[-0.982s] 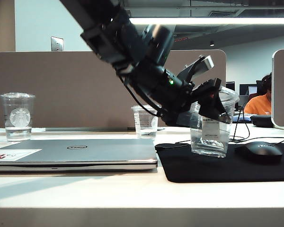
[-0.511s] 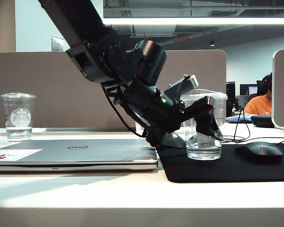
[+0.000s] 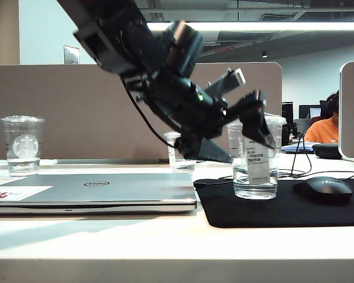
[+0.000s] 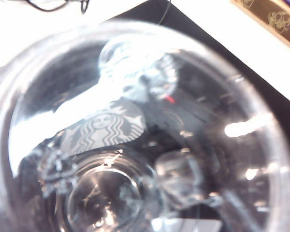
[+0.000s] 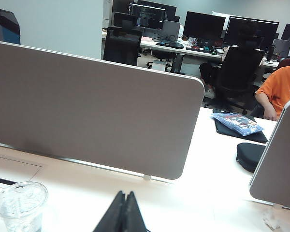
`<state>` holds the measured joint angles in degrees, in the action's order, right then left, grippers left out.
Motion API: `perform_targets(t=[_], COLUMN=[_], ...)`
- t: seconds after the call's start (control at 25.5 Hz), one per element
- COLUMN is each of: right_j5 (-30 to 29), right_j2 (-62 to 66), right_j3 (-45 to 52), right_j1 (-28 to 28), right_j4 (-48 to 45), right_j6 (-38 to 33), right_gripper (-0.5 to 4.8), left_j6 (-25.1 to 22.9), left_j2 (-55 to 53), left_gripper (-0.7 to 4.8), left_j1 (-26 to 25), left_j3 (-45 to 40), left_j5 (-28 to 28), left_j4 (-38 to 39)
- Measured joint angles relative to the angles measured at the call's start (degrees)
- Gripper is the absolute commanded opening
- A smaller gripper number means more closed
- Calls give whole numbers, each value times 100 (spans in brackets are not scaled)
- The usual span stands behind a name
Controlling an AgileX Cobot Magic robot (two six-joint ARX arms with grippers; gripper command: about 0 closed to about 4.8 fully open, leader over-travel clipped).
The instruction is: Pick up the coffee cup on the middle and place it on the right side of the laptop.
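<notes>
- Sitting upright on black mouse pad, just right of laptop: coffee cup, clear w/ domed lid, white label facing ext. cam, some clear liquid at bottom.
- Hanging over cup from upper left of ext. view: left gripper, jaws spread wide, not gripping; dark finger overlapping cup's upper front, contact w/ wall cannot tell.
- Filling the left wrist view: cup lid seen from right above, blurry; Starbucks siren print showing through plastic; pad and pale bench beyond rim.
- Lying closed and flat on bench: laptop, round logo on lid, white-and-red sticker at left corner.
- Resting on pad right of cup, apart from it: black mouse.
- Standing behind laptop: logo cup at far left, small clear cup near the middle, partly hidden by arm.
- Showing at edge of right wrist view: right gripper, jaws pressed together, holding nothing; small clear cup beside it on the bench, grey partition beyond.
</notes>
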<state>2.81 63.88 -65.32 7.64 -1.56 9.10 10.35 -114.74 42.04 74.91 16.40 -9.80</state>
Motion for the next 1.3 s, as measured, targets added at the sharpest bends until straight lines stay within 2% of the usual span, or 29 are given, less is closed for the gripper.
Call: perform_targets(t=[0.27, 0.31, 0.35, 0.39, 0.43, 0.47, 0.55, 0.71, 1.02, 1.06, 1.14, 1.3], right_j5=[4, 4, 7, 7, 7, 4, 9, 11, 7, 7, 0, 0], right_j2=[-79, -85, -116, -164, -205, -317, -452, -699, -1185, -1311, -1460, -1923], right_j3=[0, 0, 0, 0, 2, 2, 0, 0, 0, 0, 2, 105], right_j1=[0, 0, 2, 2, 2, 2, 2, 2, 2, 2, 7, 7], right_j4=[-11, -2, 7, 13, 28, 107, 216, 560, 1639, 1980, 2299, 2671], right_j6=[0, 0, 0, 0, 0, 0, 0, 0, -223, -251, -269, -420], right_gripper=[-5, -5, -5, -5, -5, -5, -5, -5, -5, -5, -5, -5], left_j6=[0, 0, 4, 70, 157, 284, 332, 284, -544, -752, -968, -1187], left_j2=[564, 586, 610, 640, 686, 815, 1023, 1650, 3560, 3998, 4428, 5322], left_gripper=[479, 418, 241, 133, 3, -3, -5, -5, -5, -5, -5, -5], left_j1=[0, -2, -4, -4, -2, 0, -4, -11, -11, -11, -11, -11], left_j3=[0, 0, 0, -2, -2, -4, -4, -7, 0, 7, -20, -205], left_j5=[107, 216, 656, 1158, 1416, 1698, 1840, 1644, 79, -330, -758, -1255], left_j4=[1375, 1456, 1631, 1902, 2109, 2470, 2872, 3792, 4675, 4793, 4977, 5154])
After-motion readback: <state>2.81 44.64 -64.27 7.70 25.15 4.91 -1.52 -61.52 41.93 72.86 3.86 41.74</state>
